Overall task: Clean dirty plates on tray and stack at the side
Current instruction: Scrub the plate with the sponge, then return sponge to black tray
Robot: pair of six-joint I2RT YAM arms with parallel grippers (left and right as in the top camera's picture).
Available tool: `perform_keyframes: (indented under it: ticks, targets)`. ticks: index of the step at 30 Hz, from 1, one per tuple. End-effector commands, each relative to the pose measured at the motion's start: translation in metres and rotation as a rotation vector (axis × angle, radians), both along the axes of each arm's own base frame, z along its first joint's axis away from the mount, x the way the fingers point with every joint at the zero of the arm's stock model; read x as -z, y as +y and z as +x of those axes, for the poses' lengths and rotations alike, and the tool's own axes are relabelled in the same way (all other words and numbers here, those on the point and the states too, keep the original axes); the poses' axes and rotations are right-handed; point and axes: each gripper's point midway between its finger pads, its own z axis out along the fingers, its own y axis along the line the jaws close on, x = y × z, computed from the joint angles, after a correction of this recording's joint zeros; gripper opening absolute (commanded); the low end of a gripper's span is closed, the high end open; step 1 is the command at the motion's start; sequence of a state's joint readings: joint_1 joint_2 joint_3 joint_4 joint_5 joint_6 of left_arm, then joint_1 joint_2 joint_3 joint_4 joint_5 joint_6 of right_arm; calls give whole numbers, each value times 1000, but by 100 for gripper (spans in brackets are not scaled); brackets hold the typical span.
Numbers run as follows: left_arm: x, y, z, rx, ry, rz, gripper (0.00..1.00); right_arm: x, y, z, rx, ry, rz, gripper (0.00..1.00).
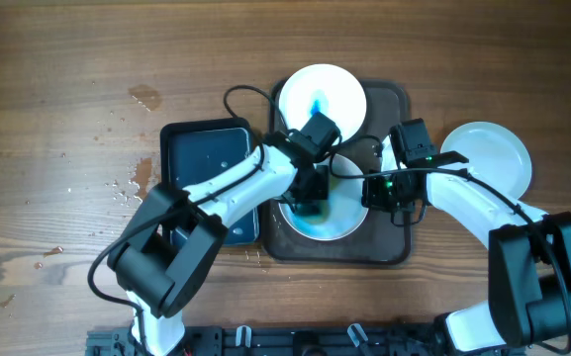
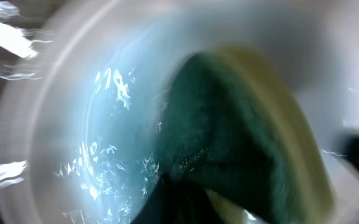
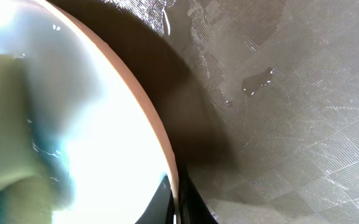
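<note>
I see a big dark brown tray with round corners (image 1: 396, 247) lying flat. Two round white plates sit in it. The far plate (image 1: 322, 99) has a blue smear. The near plate (image 1: 342, 223) is wet and blue. A third white plate (image 1: 488, 158), clean, lies just right of the tray.

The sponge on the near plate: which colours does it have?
The sponge is dark green with a pale yellow layer, best seen in the left wrist view.
</note>
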State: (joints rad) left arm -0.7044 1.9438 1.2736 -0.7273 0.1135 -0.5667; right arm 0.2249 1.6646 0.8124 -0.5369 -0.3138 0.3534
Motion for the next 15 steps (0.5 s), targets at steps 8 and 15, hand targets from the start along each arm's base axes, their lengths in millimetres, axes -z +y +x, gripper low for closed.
perform_keyframes:
  ticks: [8, 15]
  targets:
    - [11, 13, 17, -44, -15, 2, 4, 21, -20, -12, 4, 45, -109, 4]
    - [6, -109, -46, 199, 131, -400, 4, 21, -19, -11, -4, 41, -109, 4]
